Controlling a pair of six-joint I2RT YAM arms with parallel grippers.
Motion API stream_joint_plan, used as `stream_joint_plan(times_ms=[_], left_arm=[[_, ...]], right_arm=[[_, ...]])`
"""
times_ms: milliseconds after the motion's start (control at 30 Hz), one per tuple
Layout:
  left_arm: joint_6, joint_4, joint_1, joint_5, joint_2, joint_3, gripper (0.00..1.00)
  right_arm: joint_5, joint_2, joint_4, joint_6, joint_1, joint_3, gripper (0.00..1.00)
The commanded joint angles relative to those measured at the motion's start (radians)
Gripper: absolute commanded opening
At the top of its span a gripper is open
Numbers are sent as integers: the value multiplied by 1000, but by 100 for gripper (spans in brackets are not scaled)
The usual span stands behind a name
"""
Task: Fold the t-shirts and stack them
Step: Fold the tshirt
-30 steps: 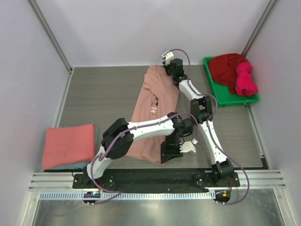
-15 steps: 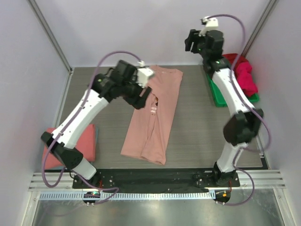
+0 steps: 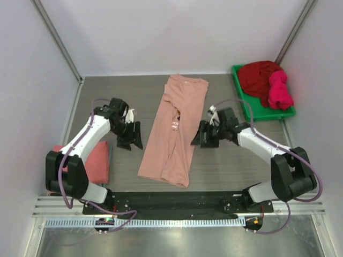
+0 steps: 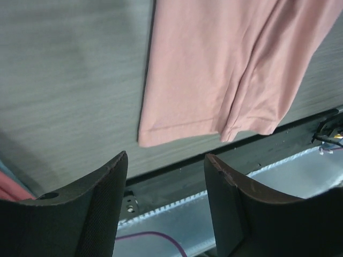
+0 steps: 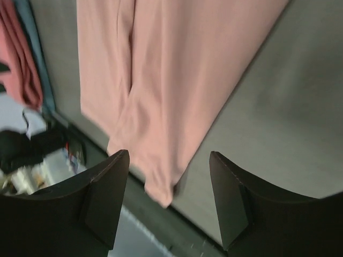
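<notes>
Left claw: apart, nothing between the fingers; it is low over the bare worktop, just beside the left long edge of the pale pink t-shirt, not touching it.
Right claw: apart as well, with an empty gap between its fingers; it is low over the worktop just beside the right long edge of the same t-shirt, not touching it.
Both claws: opposite each other, with the pale pink t-shirt between them.
Pale pink t-shirt: flat in the middle of the worktop, folded into a long narrow strip. It runs from the far edge toward the near edge and leans a little to the left at the near end. The small print shows on top, near the middle of the strip.
Coral-red t-shirt: folded, at the near left corner of the worktop, partly hidden by the left arm.
Green bin: at the far right corner of the worktop.
Dark red t-shirt: bunched in the bin, at its far end.
Magenta t-shirt: bunched in the bin, touching the dark red one on its right side.
</notes>
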Motion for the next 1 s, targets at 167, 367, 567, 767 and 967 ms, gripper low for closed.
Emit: stream_joint_plan(times_ms=[167,367,567,767,967], left_arm=[[-139,132,24,116,-128,-293,59],[-173,173,24,109,-64,-358,53],[-171,177,24,101,62,-323,49],[-184,183,24,83,131,-341,46],[-182,180,24,67,191,-332,42]], right_arm=[[-175,-111,76,240,182,-222,67],[-143,-108,139,341,231,-358,67],[-109,-81,119,376,302,-345,64],[-63,-10,127,434,343,-317,60],[-26,33,84,448,363,-288,57]])
